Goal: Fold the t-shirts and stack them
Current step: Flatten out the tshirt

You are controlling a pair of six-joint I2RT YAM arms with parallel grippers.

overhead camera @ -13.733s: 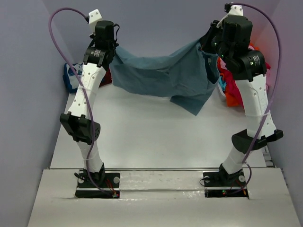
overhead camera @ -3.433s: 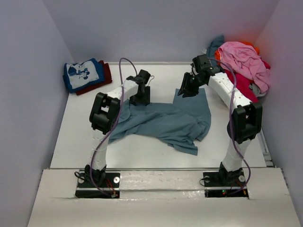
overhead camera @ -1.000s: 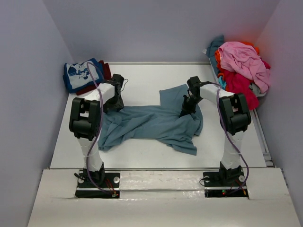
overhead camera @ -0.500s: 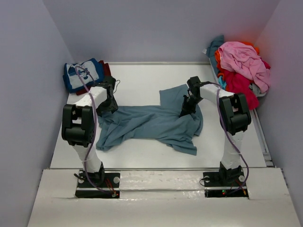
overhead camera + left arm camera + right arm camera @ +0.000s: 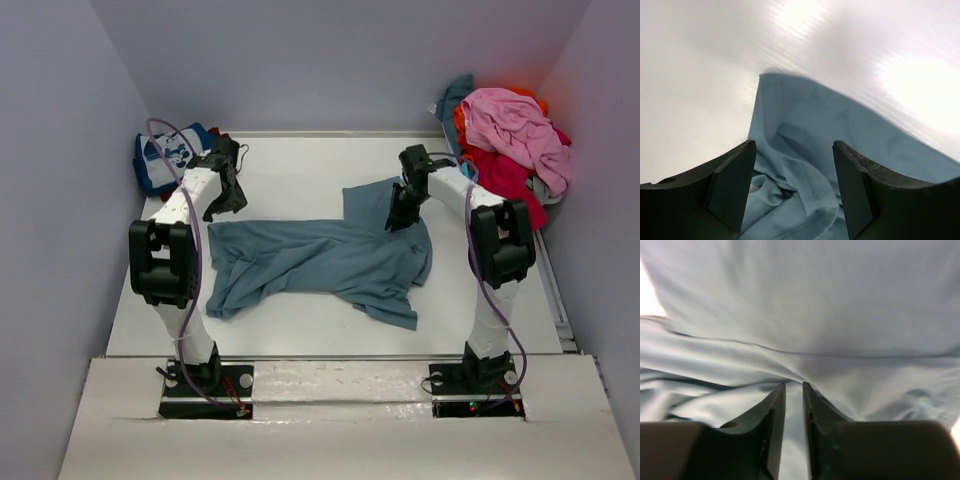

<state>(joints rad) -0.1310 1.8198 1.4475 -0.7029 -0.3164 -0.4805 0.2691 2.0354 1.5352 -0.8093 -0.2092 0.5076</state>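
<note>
Top external view gives you the slate tee point(image 5: 320, 262) lying crumpled across the middle of the desk point(image 5: 300, 170). It runs from a bunched end on your left to a broader part on your right, where one flap is turned toward the far wall. The left gripper point(image 5: 228, 192) hangs over bare desk just beyond the tee's left far corner. Near it, in the far left corner, sits the folded printed tee point(image 5: 165, 160). The right gripper point(image 5: 400, 215) is down on the turned flap at the tee's right far part.

In the far right corner you have the loose pile, with a pink tee point(image 5: 515, 120) on top, a red tee point(image 5: 505, 175) below it and a teal tee point(image 5: 457, 92) at the back.

Left wrist view shows you the left gripper point(image 5: 794, 146) with its fingers point(image 5: 732, 180) wide apart, the tee's edge and a seam lying on the desk beneath them.

Right wrist view shows you the right gripper point(image 5: 793, 386) with its fingers point(image 5: 774, 415) a narrow slit apart. The tips sit at a crease, and slate cloth fills the picture.
</note>
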